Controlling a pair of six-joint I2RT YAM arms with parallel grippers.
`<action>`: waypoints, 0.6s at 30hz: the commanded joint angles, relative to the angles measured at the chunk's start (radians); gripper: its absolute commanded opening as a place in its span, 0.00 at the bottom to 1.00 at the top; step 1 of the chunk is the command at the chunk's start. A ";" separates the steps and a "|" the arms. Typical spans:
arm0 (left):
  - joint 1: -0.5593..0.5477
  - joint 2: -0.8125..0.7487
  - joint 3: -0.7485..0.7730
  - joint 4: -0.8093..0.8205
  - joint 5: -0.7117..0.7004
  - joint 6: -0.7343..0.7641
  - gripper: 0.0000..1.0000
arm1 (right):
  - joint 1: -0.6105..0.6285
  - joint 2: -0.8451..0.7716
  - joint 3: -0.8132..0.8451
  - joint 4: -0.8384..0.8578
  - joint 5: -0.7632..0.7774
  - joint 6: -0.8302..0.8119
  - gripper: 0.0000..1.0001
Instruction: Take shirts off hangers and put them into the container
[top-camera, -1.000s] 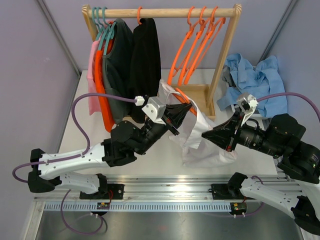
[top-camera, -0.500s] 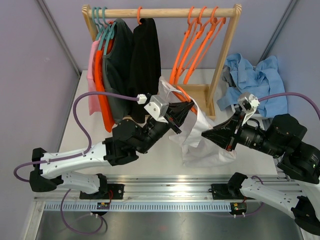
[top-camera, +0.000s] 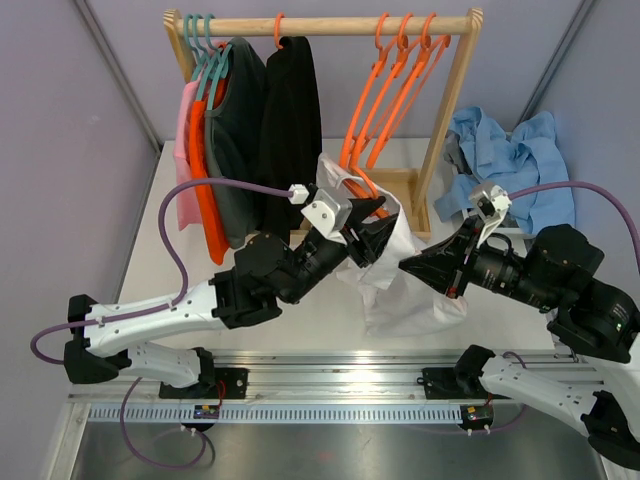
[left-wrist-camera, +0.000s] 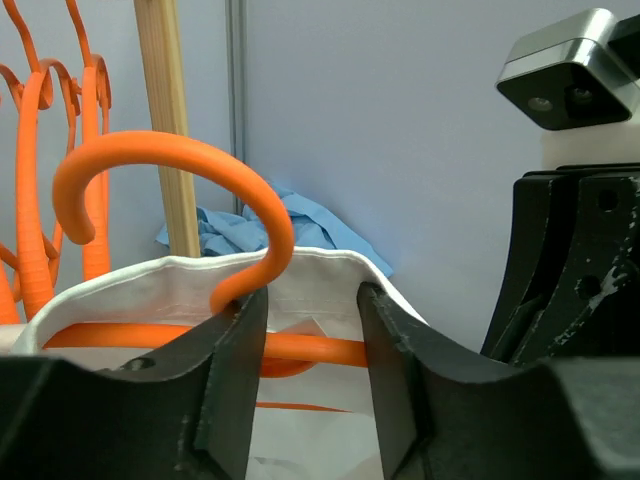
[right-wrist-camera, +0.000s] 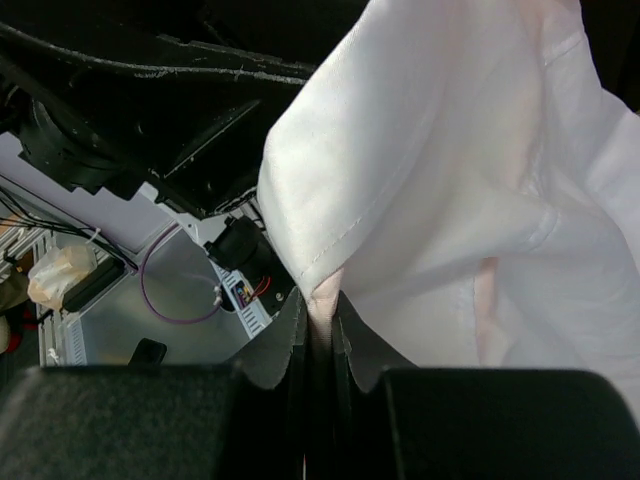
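Beyond both pincers stands the wooden rack (top-camera: 330, 24), with dark shirts (top-camera: 270, 120) and bare hangers (top-camera: 385, 100) on its rail. The white shirt (top-camera: 405, 295) hangs between the two pincers. The right pincer (right-wrist-camera: 318, 300) is clenched on a fold of its edge. An orange hanger (left-wrist-camera: 170, 165) sits inside the collar, hook curling just above the left pincer (left-wrist-camera: 310, 305), whose jaws stand apart, released.

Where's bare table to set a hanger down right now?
Near left: bare table between the orange shirt and the left arm. Also a strip between the white shirt and the near rail. Crowded: centre, where left gripper and right gripper meet that shirt; far right, the blue shirts.
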 joint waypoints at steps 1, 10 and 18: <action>0.035 -0.007 0.071 0.076 -0.081 0.016 0.48 | 0.010 -0.006 -0.001 -0.025 -0.107 -0.019 0.00; 0.049 -0.001 0.078 0.059 -0.089 0.010 0.00 | 0.010 -0.011 0.001 -0.029 -0.105 -0.018 0.00; 0.052 -0.028 0.046 0.100 -0.130 0.047 0.00 | 0.010 -0.022 -0.004 -0.041 -0.085 -0.021 0.00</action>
